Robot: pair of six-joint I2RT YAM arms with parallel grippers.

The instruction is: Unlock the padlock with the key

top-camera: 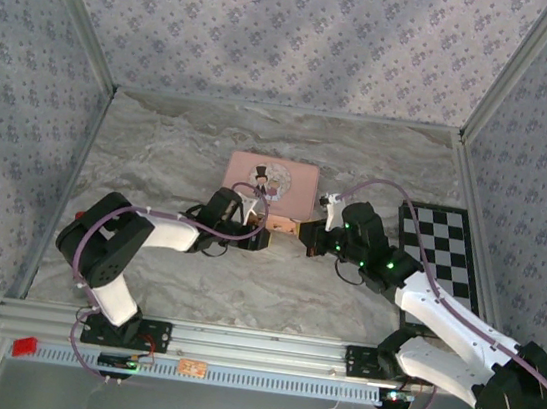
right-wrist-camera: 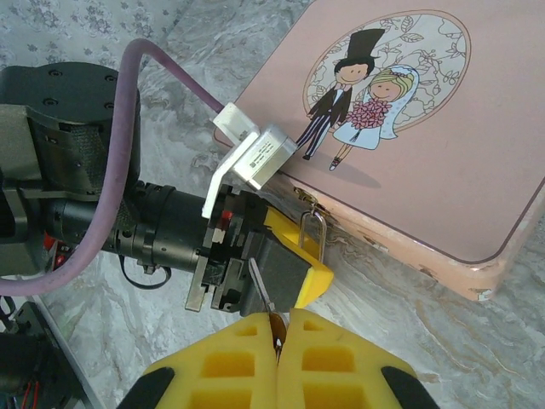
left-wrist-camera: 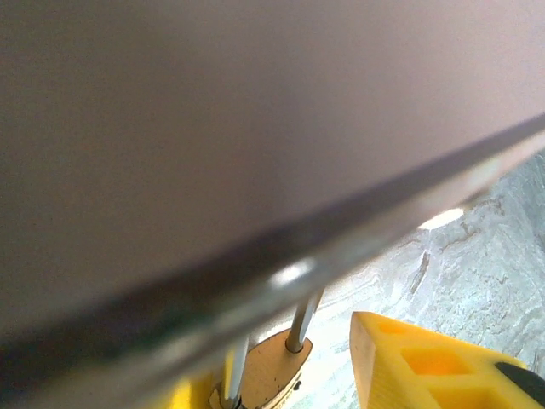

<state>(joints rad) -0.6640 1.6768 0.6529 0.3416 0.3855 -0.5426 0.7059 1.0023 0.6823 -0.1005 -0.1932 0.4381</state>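
Your right claw (right-wrist-camera: 279, 328) is pressed shut, its two yellow fingers meeting around the key (right-wrist-camera: 261, 288). The thin silver blade sticks up and slightly left out of the pinch, toward the other arm. Just ahead of this claw, up and a little right of the blade tip, the padlock (right-wrist-camera: 313, 232) hangs from the near edge of the pink tin (right-wrist-camera: 426, 170), its slim shackle upright.

Your left claw (top-camera: 261, 235) reaches in from the opposite side, against the same edge of the tin. Its yellow fingers (left-wrist-camera: 426, 362) sit on either side of the brass padlock body, which lies right between them, with a sliver of gap on one side. They do not pinch it yet. The tin's lid, with a cartoon bride and groom, lies beyond both claws. A checkered board (top-camera: 439, 249) lies beside the right arm's outer side.
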